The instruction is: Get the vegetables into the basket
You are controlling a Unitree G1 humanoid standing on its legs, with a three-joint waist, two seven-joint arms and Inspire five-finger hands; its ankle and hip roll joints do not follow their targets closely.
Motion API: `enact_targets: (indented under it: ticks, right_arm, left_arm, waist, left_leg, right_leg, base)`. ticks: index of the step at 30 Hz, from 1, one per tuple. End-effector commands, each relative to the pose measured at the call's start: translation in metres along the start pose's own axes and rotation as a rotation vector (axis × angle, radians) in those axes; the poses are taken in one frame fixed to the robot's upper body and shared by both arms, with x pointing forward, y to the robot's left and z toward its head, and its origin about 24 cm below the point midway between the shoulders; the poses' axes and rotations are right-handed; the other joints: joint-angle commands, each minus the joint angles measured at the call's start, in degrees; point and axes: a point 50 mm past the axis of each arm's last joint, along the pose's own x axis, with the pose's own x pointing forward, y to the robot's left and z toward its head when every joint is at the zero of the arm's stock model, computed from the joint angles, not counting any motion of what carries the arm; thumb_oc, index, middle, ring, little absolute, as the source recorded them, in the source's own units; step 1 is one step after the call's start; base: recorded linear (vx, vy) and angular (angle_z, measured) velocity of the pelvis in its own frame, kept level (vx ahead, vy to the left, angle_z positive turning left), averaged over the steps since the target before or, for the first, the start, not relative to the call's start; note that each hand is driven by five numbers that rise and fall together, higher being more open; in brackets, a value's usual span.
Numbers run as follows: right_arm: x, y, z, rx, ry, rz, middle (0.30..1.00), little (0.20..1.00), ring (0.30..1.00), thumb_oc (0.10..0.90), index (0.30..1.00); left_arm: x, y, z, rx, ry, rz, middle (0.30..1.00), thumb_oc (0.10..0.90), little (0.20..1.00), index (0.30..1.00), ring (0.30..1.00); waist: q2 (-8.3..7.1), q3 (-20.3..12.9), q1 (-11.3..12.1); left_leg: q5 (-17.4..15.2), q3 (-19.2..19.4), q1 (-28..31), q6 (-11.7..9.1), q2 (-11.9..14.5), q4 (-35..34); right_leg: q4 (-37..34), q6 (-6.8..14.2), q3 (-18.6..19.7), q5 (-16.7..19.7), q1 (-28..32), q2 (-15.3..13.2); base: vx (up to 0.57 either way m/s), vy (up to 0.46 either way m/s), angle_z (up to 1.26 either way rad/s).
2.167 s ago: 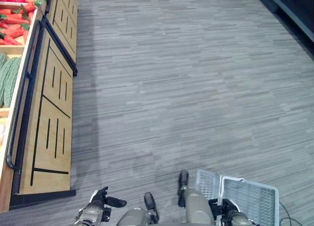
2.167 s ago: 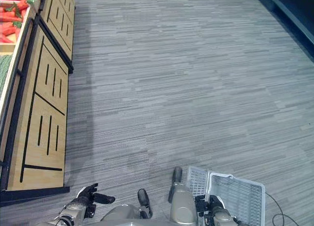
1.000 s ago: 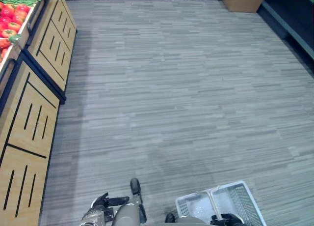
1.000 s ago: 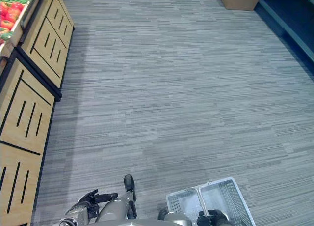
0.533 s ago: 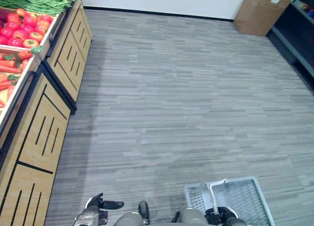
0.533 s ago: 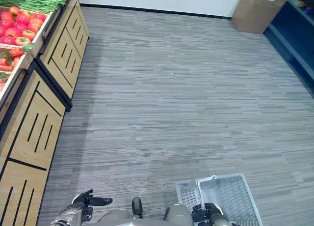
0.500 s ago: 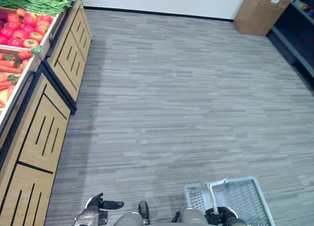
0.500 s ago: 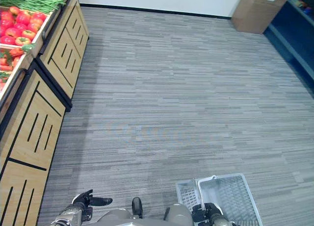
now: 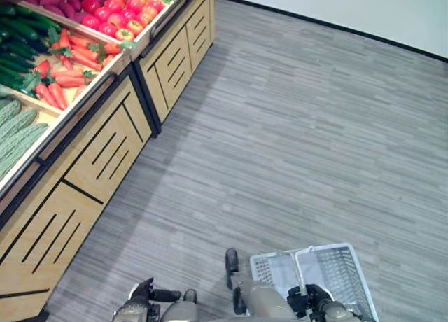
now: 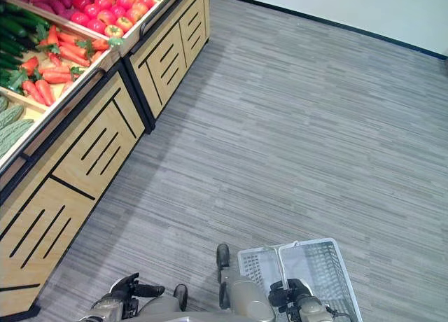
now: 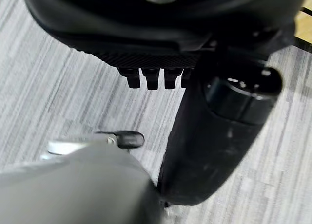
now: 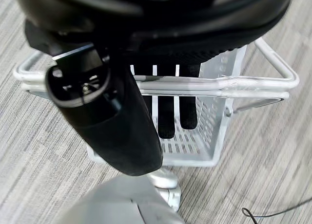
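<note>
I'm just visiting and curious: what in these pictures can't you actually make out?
- Basket floor: near part hidden by the right hand and arm, head views.
- Pale green vegetables: cut by the picture edge.
- Left hand: cut by the bottom edge; its fingertips are plainly visible in the wrist view.

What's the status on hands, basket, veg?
Right hand curled round the handles of the white plastic basket, which looks empty. Left hand open, idle. Carrots and tomatoes in the wooden produce stand to the left, untouched.
</note>
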Motion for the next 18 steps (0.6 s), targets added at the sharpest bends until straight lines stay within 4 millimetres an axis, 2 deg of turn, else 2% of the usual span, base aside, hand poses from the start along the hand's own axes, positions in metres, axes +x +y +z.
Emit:
enact_targets:
  ticks: [1,2,3,4,5,6,7,8,10,18]
  right_arm:
    - [0.000,-0.006,0.009,-0.015,-0.054,0.004,0.300,0.300,0.300,0.400,0.300]
    - [-0.001,-0.008,0.007,-0.010,-0.055,-0.002,0.300,0.300,0.300,0.400,0.300]
    - [-0.001,-0.014,0.007,0.003,-0.058,-0.019,0.300,0.300,0.300,0.400,0.300]
    - [-0.003,-0.026,0.005,0.044,-0.062,-0.052,0.300,0.300,0.300,0.400,0.300]
    - [-0.003,-0.026,0.005,0.043,-0.062,-0.052,0.300,0.300,0.300,0.400,0.300]
    - [-0.004,-0.025,0.000,0.037,-0.044,-0.045,0.300,0.300,0.300,0.400,0.300]
    - [-0.003,-0.024,0.000,0.043,-0.042,-0.047,0.300,0.300,0.300,0.400,0.300]
    - [-0.003,-0.023,-0.001,0.056,-0.036,-0.047,0.300,0.300,0.300,0.400,0.300]
    - [-0.003,-0.016,-0.004,0.062,-0.025,-0.034,0.300,0.300,0.300,0.400,0.300]
    - [-0.002,-0.004,-0.004,0.015,-0.012,0.005,0.300,0.300,0.300,0.400,0.300]
  left_arm:
    - [0.002,-0.001,0.019,0.004,-0.063,-0.001,1.000,0.900,1.000,1.000,1.000]
    - [0.002,-0.004,0.022,0.018,-0.073,-0.010,1.000,0.900,1.000,1.000,1.000]
    - [0.002,-0.009,0.028,0.030,-0.089,-0.023,1.000,0.900,1.000,1.000,1.000]
    - [0.002,-0.022,0.042,0.059,-0.128,-0.063,1.000,0.900,1.000,1.000,1.000]
    - [0.002,-0.022,0.042,0.059,-0.128,-0.063,1.000,0.900,1.000,1.000,1.000]
    - [0.002,-0.021,0.042,0.068,-0.127,-0.060,1.000,0.900,1.000,1.000,1.000]
    - [0.002,-0.023,0.042,0.060,-0.127,-0.070,1.000,0.900,1.000,1.000,1.000]
    - [0.002,-0.025,0.045,0.069,-0.134,-0.079,1.000,0.900,1.000,1.000,1.000]
    - [0.001,-0.022,0.046,0.081,-0.147,-0.079,1.000,0.900,1.000,1.000,1.000]
    - [0.002,-0.011,0.035,0.079,-0.109,-0.052,1.000,0.900,1.000,1.000,1.000]
  waist:
    - [1.85,2.5,-0.8]
    - [1.96,2.6,-1.5]
    - [2.26,2.9,-2.8]
    - [2.88,3.4,-7.9]
    - [2.91,3.5,-8.0]
    - [3.77,2.9,-8.6]
    - [4.30,2.2,-8.2]
    - [4.50,1.6,-8.3]
    - [3.85,1.7,-8.2]
    - [2.89,1.1,-5.6]
  left_leg:
    - [5.6,2.6,-3.8,4.2,-5.1,-3.1]
    - [5.4,4.8,-4.4,3.9,-4.7,-2.4]
    - [5.5,9.9,-5.5,3.5,-3.7,-2.1]
    - [3.9,30.0,-4.3,1.9,1.3,-0.3]
    - [3.7,30.0,-4.3,1.9,1.4,0.0]
    - [2.8,31.9,-3.3,1.7,1.3,-1.1]
    - [2.6,29.4,-3.9,1.7,0.8,-0.8]
    - [2.6,29.9,-4.7,1.9,0.8,-0.5]
    - [0.5,31.2,-4.7,3.0,0.3,1.8]
    - [0.7,32.2,-1.5,4.4,-1.3,-2.8]
  right_leg:
    - [7.2,1.8,4.3,-10.2,3.1,-0.7]
    - [6.5,1.7,2.4,-10.4,3.8,-1.7]
    - [5.7,1.9,0.0,-10.5,4.4,-3.2]
    - [5.2,3.4,-6.4,-11.2,6.4,-7.2]
    - [5.2,3.4,-6.5,-11.2,6.5,-7.1]
    - [5.6,3.5,-8.1,-12.0,6.7,-7.2]
    - [5.8,3.4,-8.6,-12.6,6.5,-7.1]
    - [6.2,3.4,-9.4,-12.3,6.4,-7.5]
    - [8.5,4.1,-8.6,-12.3,6.1,-8.7]
    - [8.9,6.0,-8.0,-9.4,6.6,-9.3]
  base:
    - [0.05,-0.059,0.78]
    - [0.00,0.008,0.56]
    - [-0.02,0.154,0.71]
    - [-0.03,0.160,1.32]
    - [0.03,0.198,1.73]
    - [0.06,0.137,2.88]
    - [0.08,0.197,2.27]
    - [0.09,0.302,1.56]
    - [0.08,0.375,-0.02]
    - [0.03,0.165,-0.10]
